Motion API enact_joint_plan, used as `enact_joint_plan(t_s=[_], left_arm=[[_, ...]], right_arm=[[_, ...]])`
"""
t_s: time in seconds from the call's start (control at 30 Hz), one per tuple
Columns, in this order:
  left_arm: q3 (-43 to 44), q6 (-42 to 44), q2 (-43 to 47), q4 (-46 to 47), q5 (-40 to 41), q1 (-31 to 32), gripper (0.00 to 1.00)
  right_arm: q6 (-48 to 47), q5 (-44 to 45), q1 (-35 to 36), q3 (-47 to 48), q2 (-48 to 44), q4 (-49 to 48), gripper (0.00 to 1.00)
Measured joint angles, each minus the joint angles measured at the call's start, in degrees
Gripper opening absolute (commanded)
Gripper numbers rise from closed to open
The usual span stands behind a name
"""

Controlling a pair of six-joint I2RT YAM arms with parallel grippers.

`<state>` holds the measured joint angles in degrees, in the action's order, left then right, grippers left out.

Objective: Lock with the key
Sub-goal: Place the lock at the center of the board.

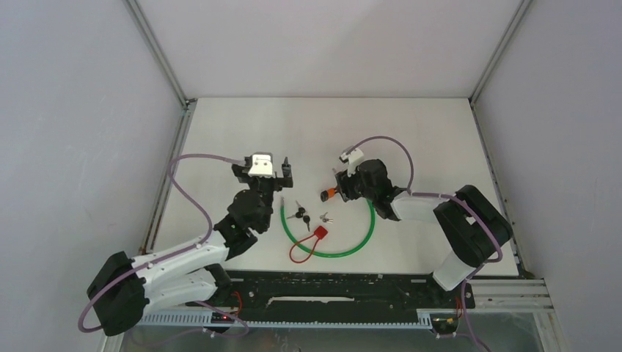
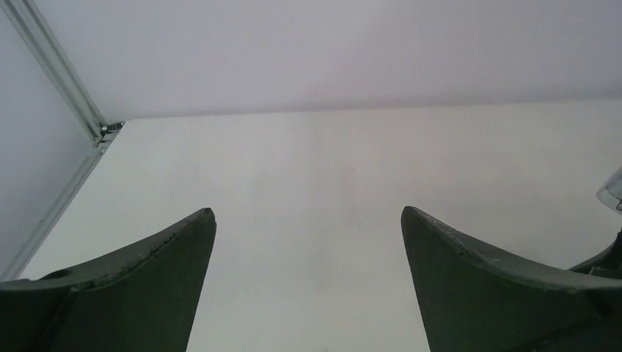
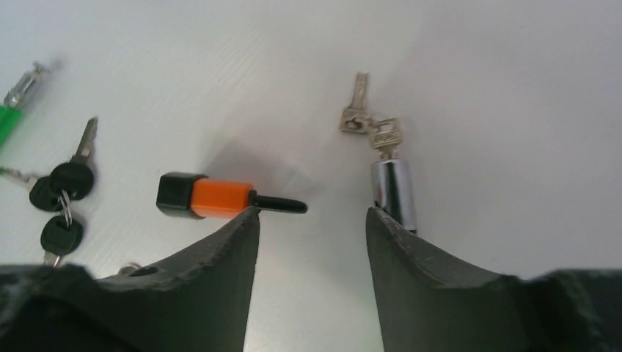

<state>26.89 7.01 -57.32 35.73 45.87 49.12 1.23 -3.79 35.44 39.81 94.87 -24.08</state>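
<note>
A green cable lock (image 1: pixel 359 242) lies in a loop on the white table. Its metal-tipped end (image 3: pixel 18 88) shows at the far left of the right wrist view. A chrome cylinder (image 3: pixel 392 189) with small silver keys (image 3: pixel 367 121) at its tip lies just past my right finger. An orange and black piece with a black pin (image 3: pixel 213 196) lies by the tip of the other finger. My right gripper (image 3: pixel 312 213) is open over the table between them and holds nothing. My left gripper (image 2: pixel 308 213) is wide open above bare table.
A bunch of black-headed keys (image 1: pixel 299 215) and two small silver keys (image 1: pixel 325 218) lie inside the cable loop. A red tag on a thin red loop (image 1: pixel 312 238) rests near the front. Grey walls with metal frame rails (image 1: pixel 165 70) enclose the table.
</note>
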Motion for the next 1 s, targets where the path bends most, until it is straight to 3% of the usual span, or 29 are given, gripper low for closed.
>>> enact_joint_plan(t_s=[0.13,0.37,0.63,1.0], left_arm=[[0.0,0.0,-1.9,5.6,0.2,0.0,1.0],[-1.4,-0.5,-10.6,6.2,0.3,0.0,1.0],[-1.5,-1.0,-10.6,6.3,0.3,0.0,1.0],[-1.0,-0.5,-13.0,4.5,0.3,0.1,1.0]], right_arm=[[4.1,5.3,-0.4,0.3,-2.8,1.6,0.63],[10.8,13.7,-4.6,8.5,-3.8,15.6,0.65],[13.6,5.6,-11.1,17.0,6.4,28.5,0.62],[12.3,1.6,-10.2,18.3,7.3,35.8,0.58]])
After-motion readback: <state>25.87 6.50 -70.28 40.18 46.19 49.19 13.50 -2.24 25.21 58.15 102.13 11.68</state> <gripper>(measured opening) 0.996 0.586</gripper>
